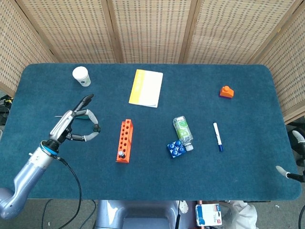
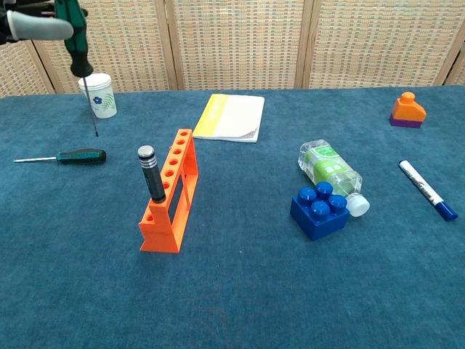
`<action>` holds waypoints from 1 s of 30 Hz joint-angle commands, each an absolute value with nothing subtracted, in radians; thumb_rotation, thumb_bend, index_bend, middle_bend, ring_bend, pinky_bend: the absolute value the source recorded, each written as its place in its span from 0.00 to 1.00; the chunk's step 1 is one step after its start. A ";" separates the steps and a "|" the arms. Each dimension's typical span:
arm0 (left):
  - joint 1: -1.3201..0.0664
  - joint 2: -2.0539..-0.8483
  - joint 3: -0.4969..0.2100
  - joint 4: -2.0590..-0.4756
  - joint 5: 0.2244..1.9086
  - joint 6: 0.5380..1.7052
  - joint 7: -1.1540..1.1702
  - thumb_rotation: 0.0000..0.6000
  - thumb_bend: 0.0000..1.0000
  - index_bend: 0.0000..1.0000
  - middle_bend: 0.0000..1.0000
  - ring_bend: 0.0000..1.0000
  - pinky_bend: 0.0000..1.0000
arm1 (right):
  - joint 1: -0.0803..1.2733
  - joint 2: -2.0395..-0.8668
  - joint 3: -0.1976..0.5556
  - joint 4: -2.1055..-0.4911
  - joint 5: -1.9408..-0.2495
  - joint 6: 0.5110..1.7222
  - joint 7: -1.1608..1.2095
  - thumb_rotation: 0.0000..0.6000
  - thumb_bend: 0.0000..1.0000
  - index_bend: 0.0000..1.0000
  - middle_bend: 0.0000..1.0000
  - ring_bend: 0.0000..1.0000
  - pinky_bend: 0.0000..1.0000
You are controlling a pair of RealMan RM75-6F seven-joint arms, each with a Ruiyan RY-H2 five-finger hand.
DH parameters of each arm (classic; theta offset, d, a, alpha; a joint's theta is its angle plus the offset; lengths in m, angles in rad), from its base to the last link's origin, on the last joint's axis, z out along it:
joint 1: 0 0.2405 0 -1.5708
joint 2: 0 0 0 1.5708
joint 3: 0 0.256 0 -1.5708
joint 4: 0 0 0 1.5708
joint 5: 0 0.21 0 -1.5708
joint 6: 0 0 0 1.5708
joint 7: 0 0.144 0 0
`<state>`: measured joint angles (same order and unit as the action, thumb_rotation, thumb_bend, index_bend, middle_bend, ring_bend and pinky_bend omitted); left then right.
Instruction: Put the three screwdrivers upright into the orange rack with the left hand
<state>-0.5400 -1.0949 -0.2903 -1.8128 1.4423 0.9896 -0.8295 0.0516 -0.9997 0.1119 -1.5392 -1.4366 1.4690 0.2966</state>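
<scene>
My left hand point(image 1: 74, 126) is raised over the table's left side and pinches a green-handled screwdriver point(image 2: 73, 33) by its handle, its thin shaft hanging straight down. In the chest view that hand point(image 2: 29, 22) is at the top left corner. A second green-handled screwdriver point(image 2: 73, 155) lies flat on the cloth below it, its tip pointing left. The orange rack point(image 1: 125, 139) point(image 2: 171, 190) stands right of the hand, with a black-handled screwdriver point(image 2: 150, 173) upright in its near end. Only spread fingertips of my right hand point(image 1: 294, 137) show at the right edge, with nothing in them.
A paper cup point(image 2: 98, 94) stands at the back left, and a yellow-edged notebook point(image 2: 231, 118) lies behind the rack. A plastic bottle point(image 2: 328, 169), a blue brick point(image 2: 318, 210), a marker point(image 2: 427, 190) and an orange block point(image 2: 407, 110) lie to the right.
</scene>
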 commanded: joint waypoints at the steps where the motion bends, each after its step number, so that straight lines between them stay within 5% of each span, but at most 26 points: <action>1: -0.599 -1.112 -0.300 -1.815 1.498 0.957 -0.937 1.00 0.41 0.67 0.00 0.00 0.00 | 0.052 -1.001 0.115 -1.537 -1.425 1.463 0.296 1.00 0.00 0.00 0.00 0.00 0.00; 30: -0.706 -1.282 -0.268 -1.667 1.434 0.920 -1.023 1.00 0.41 0.67 0.00 0.00 0.00 | 0.062 -1.005 0.128 -1.526 -1.390 1.427 0.298 1.00 0.00 0.00 0.00 0.00 0.00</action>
